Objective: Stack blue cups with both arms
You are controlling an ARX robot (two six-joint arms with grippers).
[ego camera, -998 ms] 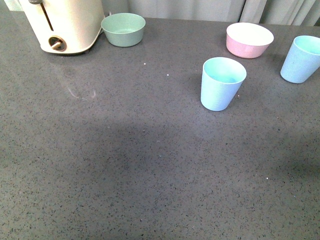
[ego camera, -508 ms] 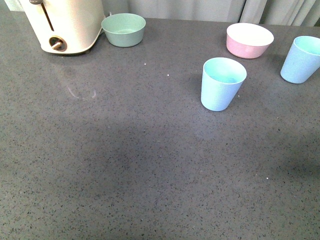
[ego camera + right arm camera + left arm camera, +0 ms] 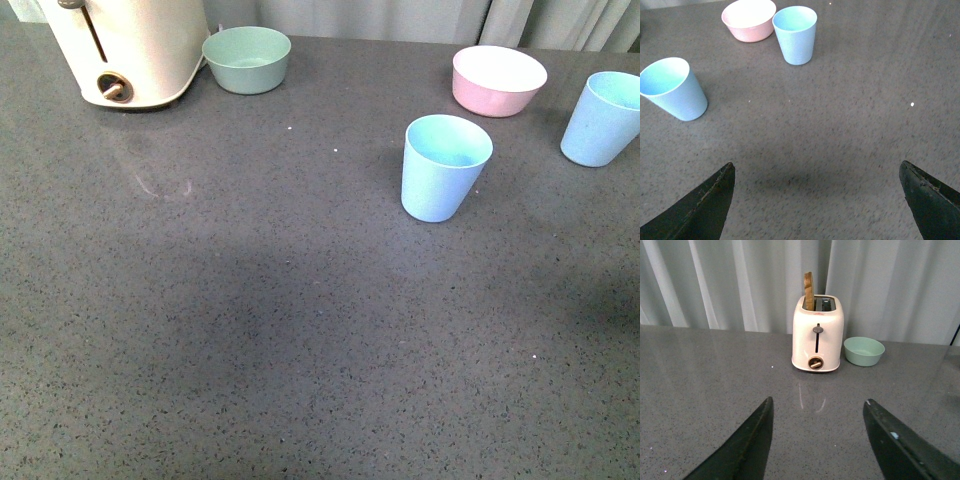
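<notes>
As right jaws gape, near blue cup (image 3: 673,89), far blue cup (image 3: 795,35) stand ahead.

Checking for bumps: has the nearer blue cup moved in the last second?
No. The nearer blue cup sits at the same spot relative to the pink bowl.

- Dark grey speckled counter (image 3: 250,330), flat and matte, fills the front view; its near half and left side are bare.
- Cream toaster (image 3: 130,50) stands at about 10 o'clock from the counter's middle, at the far edge.
- Pale green bowl (image 3: 247,59) sits upright just beside the toaster, at its 3 o'clock.
- Nearer blue cup (image 3: 443,168) stands upright, mouth up, at 2 o'clock from the middle.
- Pink bowl (image 3: 499,80), white inside, sits at that cup's 1 o'clock, near but apart.
- Second blue cup (image 3: 603,119) stands upright at the pink bowl's 4 o'clock, partly cut off by the right edge.
</notes>
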